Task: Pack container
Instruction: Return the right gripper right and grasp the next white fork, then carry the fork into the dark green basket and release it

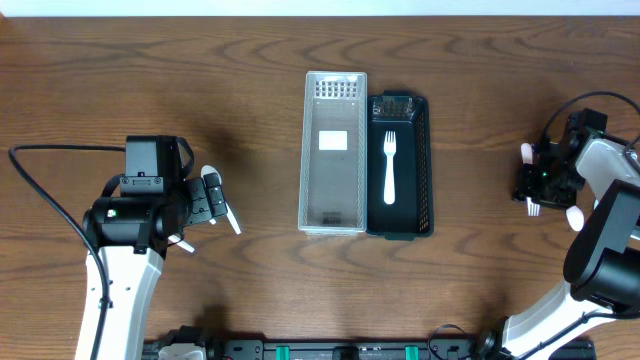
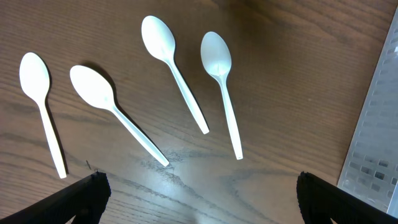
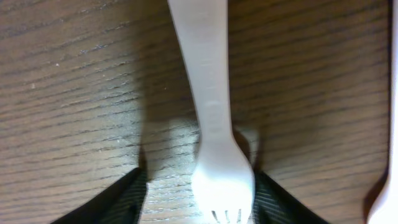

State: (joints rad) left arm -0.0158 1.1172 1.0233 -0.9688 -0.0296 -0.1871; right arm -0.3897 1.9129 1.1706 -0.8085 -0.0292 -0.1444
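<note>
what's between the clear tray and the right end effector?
Overhead view: the black tray holding a white fork, flush against the clear tray; then bare table up to the right end effector.

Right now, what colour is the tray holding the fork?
Black, with slotted walls. The tray and its white fork show best in the overhead view.

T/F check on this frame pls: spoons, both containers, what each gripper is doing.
1. Four spoons lie on the table below the left gripper. True.
2. The black container is empty. False: one fork lies in it.
3. The clear tray holds a spoon. False: there is no cutlery in it.
4. The right gripper straddles a second fork. True.
5. The left gripper holds a spoon. False: it is open and holds nothing.
</note>
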